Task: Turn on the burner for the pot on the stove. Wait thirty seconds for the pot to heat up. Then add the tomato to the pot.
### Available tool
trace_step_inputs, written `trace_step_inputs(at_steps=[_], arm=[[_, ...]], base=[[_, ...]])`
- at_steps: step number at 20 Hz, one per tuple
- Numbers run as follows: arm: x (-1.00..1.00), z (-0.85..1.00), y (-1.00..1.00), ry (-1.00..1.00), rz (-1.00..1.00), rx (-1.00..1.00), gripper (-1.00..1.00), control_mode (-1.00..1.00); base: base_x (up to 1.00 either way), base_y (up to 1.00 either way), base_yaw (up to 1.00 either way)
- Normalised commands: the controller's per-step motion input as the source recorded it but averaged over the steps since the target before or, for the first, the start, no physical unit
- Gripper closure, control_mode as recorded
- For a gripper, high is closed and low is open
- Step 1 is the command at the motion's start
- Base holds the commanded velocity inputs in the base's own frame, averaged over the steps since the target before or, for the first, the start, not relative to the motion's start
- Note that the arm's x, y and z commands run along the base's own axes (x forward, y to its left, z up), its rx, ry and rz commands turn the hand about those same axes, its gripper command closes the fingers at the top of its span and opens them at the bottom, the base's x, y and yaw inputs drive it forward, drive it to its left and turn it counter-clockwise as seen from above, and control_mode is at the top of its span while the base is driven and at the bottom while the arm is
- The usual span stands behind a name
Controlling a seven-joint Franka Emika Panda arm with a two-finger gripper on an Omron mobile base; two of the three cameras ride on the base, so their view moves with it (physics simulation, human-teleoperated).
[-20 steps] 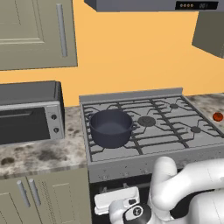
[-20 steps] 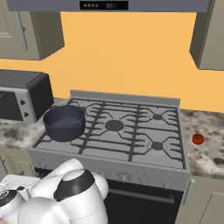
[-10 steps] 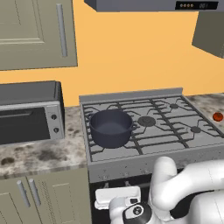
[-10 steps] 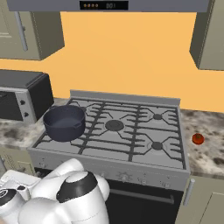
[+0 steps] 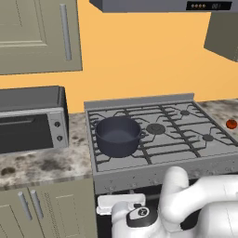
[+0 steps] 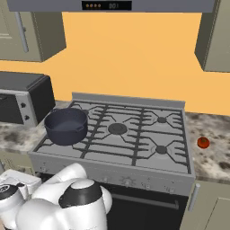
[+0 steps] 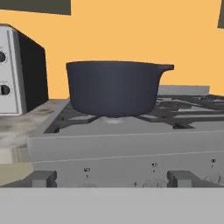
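Speckled counter flanks the stove [image 5: 158,139] in my left base view, with the pot [image 5: 118,135] on its front-left burner, the tomato [image 5: 231,124] on the counter far right, and nothing shifted over the last second, so the burner step looks unstarted. Right base view matches: pot [image 6: 66,126] left, tomato [image 6: 203,143] well apart. Hand view faces the pot [image 7: 113,87] above the knobs [image 7: 43,178]; my gripper [image 7: 111,180] stands fully released, holding nothing.
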Motion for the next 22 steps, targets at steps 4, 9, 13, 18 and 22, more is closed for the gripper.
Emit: trace_step_inputs(at_steps=[4,9,13,18,22], arm=[[0.59,0.0,-0.3,0.14,0.0,0.04,-1.0,-1.0],[0.62,-0.19,-0.62,0.09,0.09,0.01,-1.0,-1.0],[0.57,-0.83,-0.41,0.11,0.16,-0.07,-1.0,-1.0],[0.29,-0.71,-0.14,0.04,0.11,-0.11,-1.0,-1.0],[0.06,-0.01,-0.05,0.0,0.0,0.0,-1.0,-1.0]], base=[[0.0,0.0,0.0],[0.0,0.0,0.0],[0.0,0.0,0.0],[0.0,0.0,0.0],[0.0,0.0,0.0]])
